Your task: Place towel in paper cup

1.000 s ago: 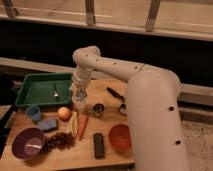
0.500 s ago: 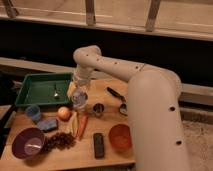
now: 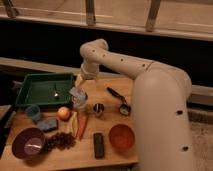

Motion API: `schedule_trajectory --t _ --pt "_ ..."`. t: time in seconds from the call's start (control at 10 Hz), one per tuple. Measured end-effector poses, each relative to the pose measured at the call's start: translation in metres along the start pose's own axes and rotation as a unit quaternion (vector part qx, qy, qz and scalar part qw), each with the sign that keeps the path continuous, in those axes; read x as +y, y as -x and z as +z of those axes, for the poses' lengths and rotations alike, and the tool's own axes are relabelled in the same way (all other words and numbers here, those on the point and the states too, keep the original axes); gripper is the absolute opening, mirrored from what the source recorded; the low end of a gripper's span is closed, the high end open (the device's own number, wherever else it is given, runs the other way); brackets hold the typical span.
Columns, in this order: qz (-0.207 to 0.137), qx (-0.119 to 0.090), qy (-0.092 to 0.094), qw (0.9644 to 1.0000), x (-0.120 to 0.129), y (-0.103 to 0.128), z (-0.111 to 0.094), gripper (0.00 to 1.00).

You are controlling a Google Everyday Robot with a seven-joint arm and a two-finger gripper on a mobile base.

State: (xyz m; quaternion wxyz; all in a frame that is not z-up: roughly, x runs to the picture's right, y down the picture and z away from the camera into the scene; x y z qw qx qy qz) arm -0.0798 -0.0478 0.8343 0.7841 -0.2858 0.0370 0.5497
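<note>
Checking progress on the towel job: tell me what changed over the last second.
The gripper rose slightly and moved sideways near the pale crumpled towel beside the green plastic tray. The small blue paper cup, round orange bowl, purple bowl, carrot and black remote-shaped object stayed put.

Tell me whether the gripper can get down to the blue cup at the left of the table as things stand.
Probably yes. The gripper hangs over the table middle, near the apple. The blue cup stands to its left, beside the green tray, open from above, with nothing standing between them.
</note>
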Motion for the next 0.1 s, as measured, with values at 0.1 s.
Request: schedule_trajectory --t 0.1 --pt "0.01 -0.006 -0.008 0.9999 -0.0097 -0.0001 -0.0044 0.73"
